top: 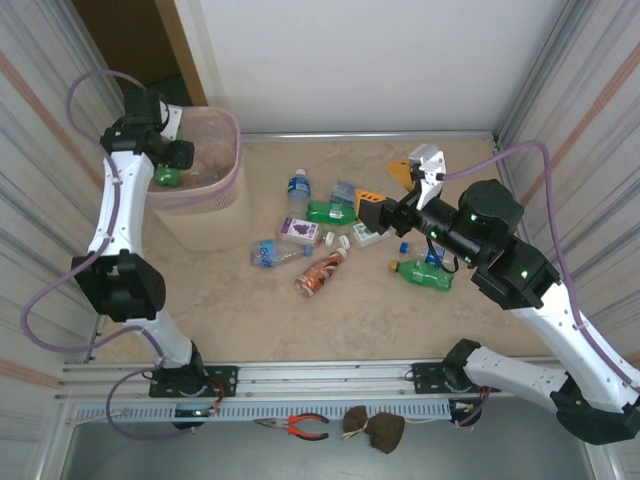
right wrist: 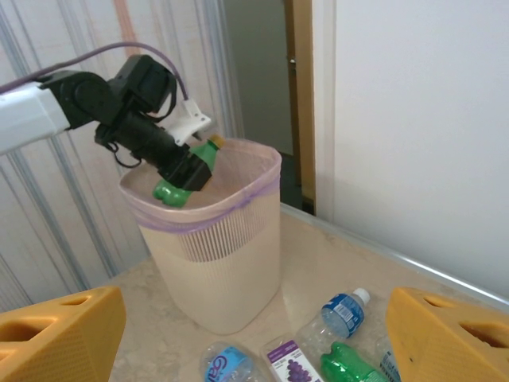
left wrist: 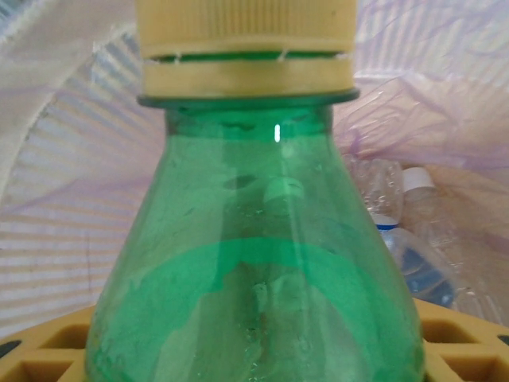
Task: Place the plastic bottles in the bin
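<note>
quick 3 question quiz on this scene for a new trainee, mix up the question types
1. True or false: the left gripper holds a green bottle over the opening of the bin.
2. The right gripper is: A) shut on a bottle, B) open and empty above the table, C) down inside the bin.
3. Fill in: the cap of the held bottle is pale ____.

Key: 1 true; 2 B; 3 yellow.

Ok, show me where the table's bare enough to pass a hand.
Bare: the near strip of table between the brown bottle and the rail; the far strip along the wall, bin to right gripper. Crowded: mid-table around the grape-label bottle.
</note>
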Controlling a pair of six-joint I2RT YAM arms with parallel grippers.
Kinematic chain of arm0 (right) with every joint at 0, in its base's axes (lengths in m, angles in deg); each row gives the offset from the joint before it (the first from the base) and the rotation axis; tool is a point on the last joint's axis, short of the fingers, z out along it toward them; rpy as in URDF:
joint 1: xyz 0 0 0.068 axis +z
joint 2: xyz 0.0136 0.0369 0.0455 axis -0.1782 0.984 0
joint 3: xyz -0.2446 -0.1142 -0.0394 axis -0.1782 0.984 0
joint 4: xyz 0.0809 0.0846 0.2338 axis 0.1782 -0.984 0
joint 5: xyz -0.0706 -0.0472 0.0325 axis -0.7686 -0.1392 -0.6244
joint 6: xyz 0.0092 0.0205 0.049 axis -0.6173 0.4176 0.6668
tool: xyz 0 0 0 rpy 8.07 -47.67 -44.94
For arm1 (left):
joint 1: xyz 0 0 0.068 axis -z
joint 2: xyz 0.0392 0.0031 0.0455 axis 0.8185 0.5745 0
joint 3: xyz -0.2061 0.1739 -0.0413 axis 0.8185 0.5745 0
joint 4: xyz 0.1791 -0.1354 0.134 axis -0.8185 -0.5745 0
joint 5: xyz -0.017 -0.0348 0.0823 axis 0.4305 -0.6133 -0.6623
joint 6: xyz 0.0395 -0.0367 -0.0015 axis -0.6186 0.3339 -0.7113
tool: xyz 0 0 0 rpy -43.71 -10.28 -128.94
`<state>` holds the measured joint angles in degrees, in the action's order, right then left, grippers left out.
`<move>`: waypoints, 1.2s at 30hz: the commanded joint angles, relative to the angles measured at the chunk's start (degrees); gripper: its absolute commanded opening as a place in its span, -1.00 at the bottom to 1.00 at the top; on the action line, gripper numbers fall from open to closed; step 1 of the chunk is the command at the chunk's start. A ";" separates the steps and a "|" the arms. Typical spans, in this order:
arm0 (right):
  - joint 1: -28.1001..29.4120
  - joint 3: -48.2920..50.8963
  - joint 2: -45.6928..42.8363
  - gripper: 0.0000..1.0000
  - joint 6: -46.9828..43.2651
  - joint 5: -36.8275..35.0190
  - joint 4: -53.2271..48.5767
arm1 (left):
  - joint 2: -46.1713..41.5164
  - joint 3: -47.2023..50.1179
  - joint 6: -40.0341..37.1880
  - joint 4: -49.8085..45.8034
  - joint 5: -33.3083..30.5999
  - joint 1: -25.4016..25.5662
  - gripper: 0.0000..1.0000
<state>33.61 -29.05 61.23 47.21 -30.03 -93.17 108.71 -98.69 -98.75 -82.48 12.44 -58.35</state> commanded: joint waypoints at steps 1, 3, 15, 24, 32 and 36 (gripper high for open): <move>0.31 -0.34 0.07 0.69 -1.29 0.43 -0.11 | 0.57 0.14 1.18 -0.30 -1.71 -0.58 0.08; 0.18 -0.48 0.25 0.69 -1.45 0.58 -0.22 | 1.29 0.68 1.99 -0.27 -1.29 -1.30 0.09; 0.20 0.30 0.70 0.70 -1.17 1.19 0.00 | 6.20 4.88 4.79 -0.32 3.17 -2.62 0.15; 0.10 0.30 0.35 0.70 -1.22 1.03 -0.29 | 10.40 6.12 6.13 -0.25 6.38 -2.73 0.28; 0.12 -0.05 -0.08 0.70 -0.95 0.96 -0.53 | 8.91 6.21 6.61 0.37 8.13 -2.78 0.44; 0.12 -0.12 -0.35 0.70 -0.80 0.99 -0.56 | 7.35 5.07 6.60 0.06 8.58 -2.79 0.52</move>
<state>33.59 -29.05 61.80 47.21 -29.65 -94.07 117.76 -93.60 -92.55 -80.56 19.24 -61.39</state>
